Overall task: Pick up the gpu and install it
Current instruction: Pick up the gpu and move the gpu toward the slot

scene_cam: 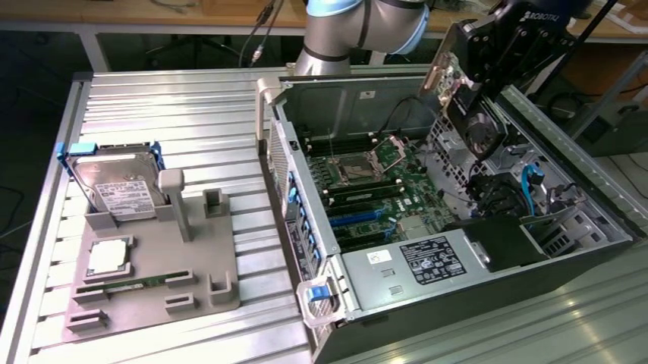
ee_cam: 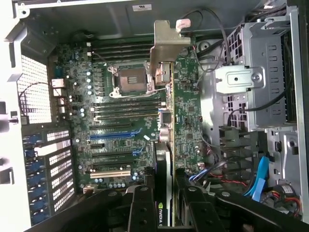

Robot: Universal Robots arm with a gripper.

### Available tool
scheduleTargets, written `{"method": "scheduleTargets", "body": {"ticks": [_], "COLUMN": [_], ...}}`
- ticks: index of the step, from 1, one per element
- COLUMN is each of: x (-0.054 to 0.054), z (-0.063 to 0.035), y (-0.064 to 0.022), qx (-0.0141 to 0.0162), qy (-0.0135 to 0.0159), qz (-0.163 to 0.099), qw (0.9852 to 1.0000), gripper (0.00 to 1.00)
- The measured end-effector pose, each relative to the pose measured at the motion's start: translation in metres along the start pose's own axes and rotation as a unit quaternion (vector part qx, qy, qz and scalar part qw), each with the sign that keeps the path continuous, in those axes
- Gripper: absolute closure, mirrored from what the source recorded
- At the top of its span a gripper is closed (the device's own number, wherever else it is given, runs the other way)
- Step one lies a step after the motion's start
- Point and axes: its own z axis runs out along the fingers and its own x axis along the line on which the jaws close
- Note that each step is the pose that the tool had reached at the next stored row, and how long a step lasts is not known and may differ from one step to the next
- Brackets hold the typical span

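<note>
My gripper (scene_cam: 474, 92) hangs over the open computer case (scene_cam: 303, 189), shut on the gpu (scene_cam: 484, 133). The gpu is a dark card whose round black fan faces the exterior camera. Its metal end bracket (scene_cam: 439, 76) points away from the gripper. In the wrist view the gpu (ee_cam: 163, 145) is seen edge-on between the black fingers (ee_cam: 142, 208) of my gripper (ee_cam: 164, 195). Its bracket (ee_cam: 164, 41) is at the far end. The card is held in the air above the motherboard (ee_cam: 188, 106), beside the CPU socket (ee_cam: 128, 79) and the expansion slots (ee_cam: 113, 135).
Left of the case in the exterior view, a grey fixture (scene_cam: 202, 258) holds a hard drive (scene_cam: 111, 186), a processor (scene_cam: 109, 258) and a green memory stick (scene_cam: 136, 282). Inside the case are a metal drive cage (ee_cam: 260, 72), a blue cable (ee_cam: 260, 174) and loose wiring.
</note>
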Motion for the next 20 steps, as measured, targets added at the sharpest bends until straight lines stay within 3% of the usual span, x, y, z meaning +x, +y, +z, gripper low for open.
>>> {"method": "scheduleTargets", "body": {"ticks": [4, 20], "x": [-0.002, 0.027], "z": [0.0001, -0.0004], "y": [0.0001, -0.0021], "qx": [0.0000, 0.0006], "qy": [0.0000, -0.0001], "qz": [0.000, 0.000], "qw": [1.0000, 1.0000], "gripper": [0.73, 0.73]}}
